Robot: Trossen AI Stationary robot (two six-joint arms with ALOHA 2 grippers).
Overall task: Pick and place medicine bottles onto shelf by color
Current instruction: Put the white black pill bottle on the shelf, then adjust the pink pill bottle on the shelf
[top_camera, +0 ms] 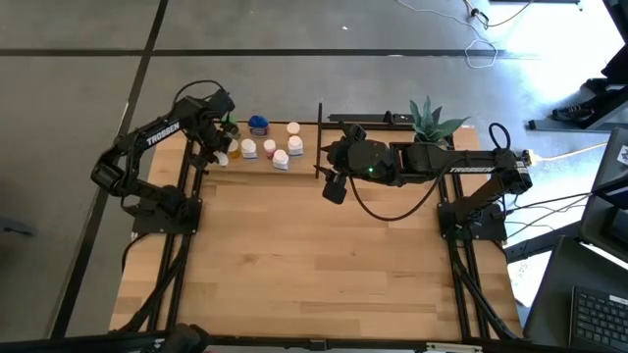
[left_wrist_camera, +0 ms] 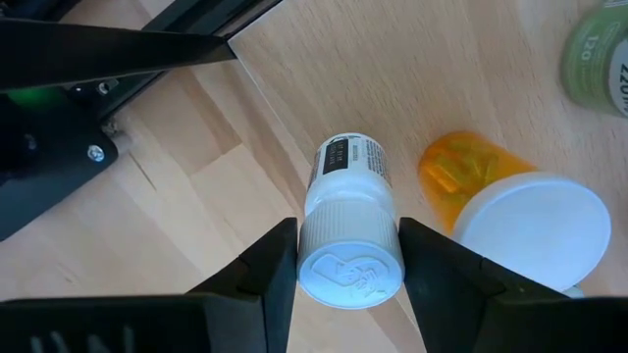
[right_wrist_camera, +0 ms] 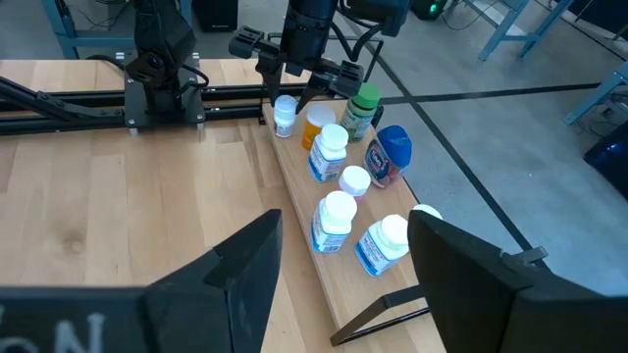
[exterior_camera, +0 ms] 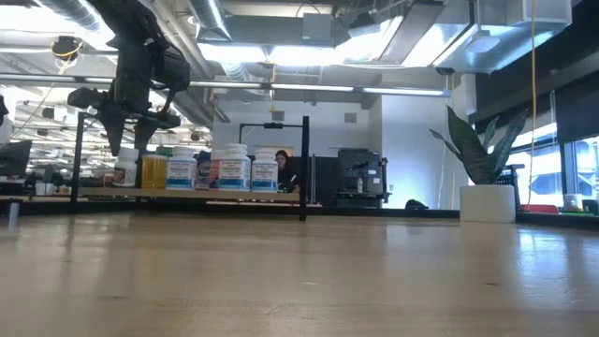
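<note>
The left gripper point(left_wrist_camera: 348, 260) sits at the upper left of the high view, over the left end of the shelf point(top_camera: 257, 165), its two fingers point(left_wrist_camera: 265, 270) closed around the ribbed cap of a small white bottle point(left_wrist_camera: 348, 230). In the left wrist view that bottle stands upright on the light wood, its long axis running from the embossed cap nearest the camera down to the board, the black-and-white label showing below the cap. Just beside it stands an orange bottle point(left_wrist_camera: 471, 176) with a wide white cap, also upright, and a green bottle point(left_wrist_camera: 599, 54) shows at the upper right corner. In the right wrist view the other medicine bottles point(right_wrist_camera: 339, 201) stand in a loose row along the shelf, all upright with caps up, a blue bottle point(right_wrist_camera: 390, 155) among them near the board's far edge. The right gripper point(top_camera: 335, 186) hangs above the table near the centre of the high view, jaws apart and empty. A potted plant point(top_camera: 432, 123) stands at the upper right.
</note>
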